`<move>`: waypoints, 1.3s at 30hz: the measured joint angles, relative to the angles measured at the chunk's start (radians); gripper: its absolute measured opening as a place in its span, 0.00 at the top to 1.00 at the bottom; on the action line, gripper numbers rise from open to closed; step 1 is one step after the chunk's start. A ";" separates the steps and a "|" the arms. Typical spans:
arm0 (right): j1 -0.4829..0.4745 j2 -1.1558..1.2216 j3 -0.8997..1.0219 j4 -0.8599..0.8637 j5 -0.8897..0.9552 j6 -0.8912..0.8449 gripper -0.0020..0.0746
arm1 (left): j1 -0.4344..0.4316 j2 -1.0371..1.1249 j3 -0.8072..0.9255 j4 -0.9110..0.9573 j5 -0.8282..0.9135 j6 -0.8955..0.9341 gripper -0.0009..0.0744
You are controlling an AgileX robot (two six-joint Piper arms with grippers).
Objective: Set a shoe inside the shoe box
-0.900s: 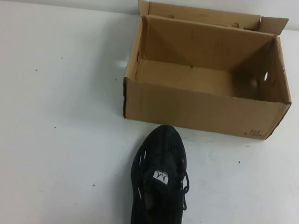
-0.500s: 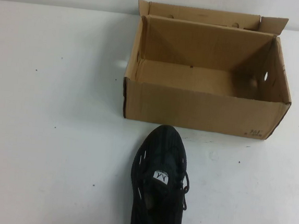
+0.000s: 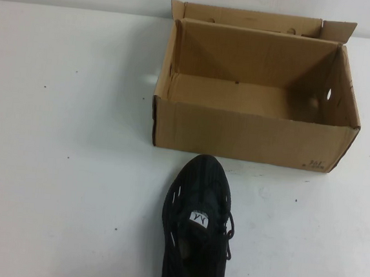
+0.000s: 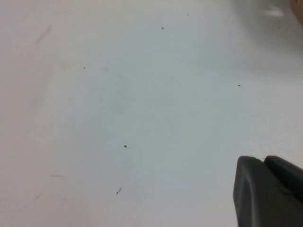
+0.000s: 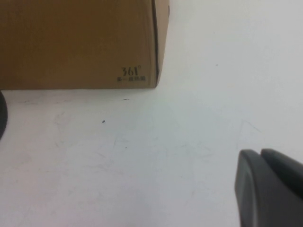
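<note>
Against the near long wall of the shoe box, the shoe lies on the table, toe pointing at that wall and just short of it, heel toward the robot. The box stands open and holds nothing visible.

Neither arm shows in the high view. The left end effector appears only as a dark corner in its wrist view, over bare table well to the left of the box. The right end effector shows likewise, near the box's printed corner on the right. Both are shut, and neither holds anything visible.

Risks, as judged:
- The toe sits close to the box wall; a grasp that nudges the shoe forward can push the light cardboard away.
- The knit upper is soft; a pinch on it alone can let the shoe sag or swing.
- The shoe lies crosswise to the box's length, so lowering it unturned can catch the rim.
</note>
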 joint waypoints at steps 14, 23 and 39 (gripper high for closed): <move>0.000 0.000 0.000 0.001 -0.564 0.000 1.00 | 0.000 0.000 0.000 -0.006 -0.471 -0.071 0.99; 0.000 0.000 0.000 -0.003 -0.944 0.000 1.00 | 0.000 0.000 0.000 -0.010 -0.757 -0.096 0.99; 0.000 -0.002 -0.343 0.054 -0.965 0.129 1.00 | 0.000 -0.004 -0.358 -0.030 -1.035 -0.251 0.99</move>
